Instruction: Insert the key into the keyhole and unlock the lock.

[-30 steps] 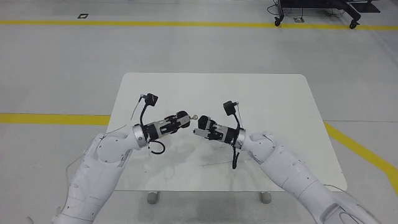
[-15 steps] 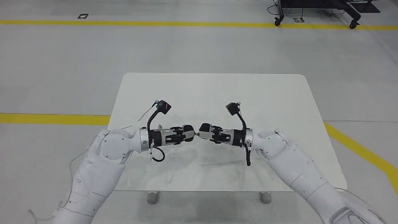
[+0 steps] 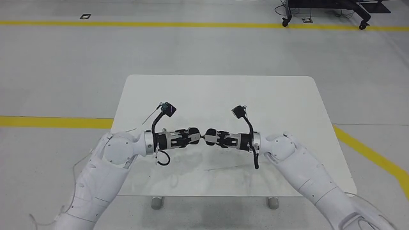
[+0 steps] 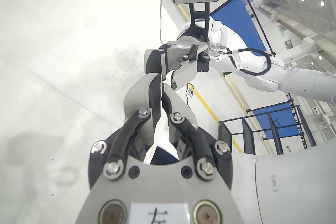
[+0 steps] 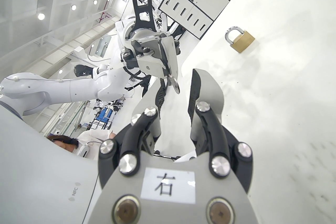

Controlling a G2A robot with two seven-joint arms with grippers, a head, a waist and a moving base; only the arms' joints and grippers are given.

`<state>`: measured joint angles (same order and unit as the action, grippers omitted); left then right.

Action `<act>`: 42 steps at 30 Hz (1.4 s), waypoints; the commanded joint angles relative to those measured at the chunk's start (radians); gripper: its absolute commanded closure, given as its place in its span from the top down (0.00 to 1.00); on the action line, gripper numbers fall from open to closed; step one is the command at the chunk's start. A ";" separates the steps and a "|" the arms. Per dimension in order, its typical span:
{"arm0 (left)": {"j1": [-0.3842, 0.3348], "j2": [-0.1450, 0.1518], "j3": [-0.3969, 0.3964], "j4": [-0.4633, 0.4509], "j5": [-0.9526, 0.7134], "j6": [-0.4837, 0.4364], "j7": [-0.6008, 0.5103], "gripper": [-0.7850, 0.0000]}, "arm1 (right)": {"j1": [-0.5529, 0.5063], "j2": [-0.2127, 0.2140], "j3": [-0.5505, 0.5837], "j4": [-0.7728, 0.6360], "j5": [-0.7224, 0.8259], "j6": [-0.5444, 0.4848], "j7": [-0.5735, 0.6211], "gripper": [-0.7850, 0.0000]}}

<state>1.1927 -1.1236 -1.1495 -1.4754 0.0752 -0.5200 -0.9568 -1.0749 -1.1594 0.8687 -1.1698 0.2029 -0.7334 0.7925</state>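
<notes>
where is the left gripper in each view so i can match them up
Top view: the left gripper, mid-table, tip to tip with the right gripper.
Left wrist view: its own fingers in the foreground, closed.
Right wrist view: left gripper farther off, the key sticking out of it.
Shared landmark: the white table.

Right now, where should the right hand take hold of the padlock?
Best bet: pinch the padlock by its brass body, across the side edges, from straight above: it lies flat on the table, and the shackle is thin and rounded.
</notes>
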 commanded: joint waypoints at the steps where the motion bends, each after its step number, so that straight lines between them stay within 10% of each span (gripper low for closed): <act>1: 0.000 0.001 0.002 -0.001 0.000 -0.002 0.003 0.00 | 0.000 0.000 0.001 0.000 -0.001 0.001 0.001 0.23; 4: -0.001 0.003 0.004 -0.001 0.000 -0.003 0.005 0.00 | -0.001 -0.001 0.002 -0.002 -0.003 -0.004 0.002 0.02; 11: -0.002 0.006 0.006 -0.005 0.057 0.003 0.061 0.05 | -0.006 -0.001 0.004 -0.010 -0.001 -0.011 0.008 0.00; 13: -0.001 0.006 0.008 -0.007 0.082 0.009 0.090 1.00 | -0.007 -0.001 0.007 -0.012 -0.002 -0.015 0.010 0.00; 33: 0.053 0.021 -0.077 -0.086 0.133 -0.055 0.221 1.00 | -0.139 0.075 0.273 -0.072 0.008 -0.085 -0.060 0.00; 42: 0.254 0.065 -0.290 -0.381 0.670 0.095 0.327 1.00 | -0.172 0.086 0.318 -0.104 0.011 -0.076 -0.077 0.00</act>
<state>1.4207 -1.0612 -1.4201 -1.8196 0.6020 -0.4820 -0.6597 -1.2468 -1.0735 1.1867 -1.2739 0.2136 -0.8092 0.7157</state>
